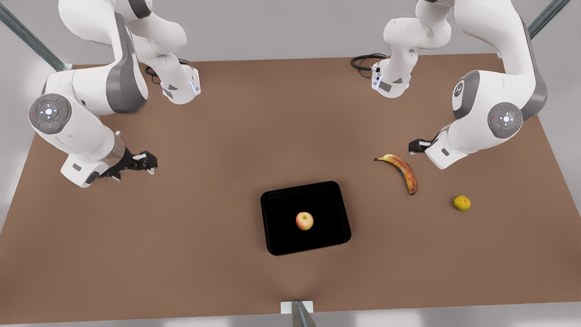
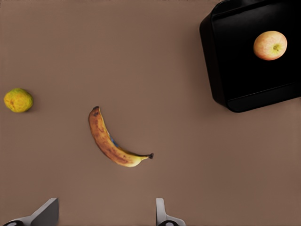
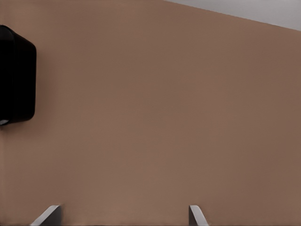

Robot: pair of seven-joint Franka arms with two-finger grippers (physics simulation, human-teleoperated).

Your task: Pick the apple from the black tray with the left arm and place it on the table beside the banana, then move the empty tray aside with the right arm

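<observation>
The apple [image 1: 304, 221], red-pink with a pale patch, lies near the middle of the glossy black tray [image 1: 277, 200] on the brown table [image 1: 204, 136]. In the left wrist view the apple [image 2: 270, 45] rests in the tray [image 2: 235, 70] and the blotched banana [image 2: 110, 141] lies apart from it. The banana [image 1: 404, 171] lies toward the front view's right of the tray. My left gripper [image 1: 415, 146] hovers just behind the banana, open [image 2: 103, 214] and holding nothing. On the front view's left my right gripper [image 1: 149, 162] waits open [image 3: 122, 216], well away from the tray [image 3: 16, 75].
A small yellow-green lumpy fruit [image 1: 461, 203] sits on the table beyond the banana, also seen as the fruit [image 2: 18, 100] in the left wrist view. Both arm bases stand at the table's far edge, with a black cable [image 1: 365, 60] near one. A grey post [image 1: 299, 313] rises at the near edge.
</observation>
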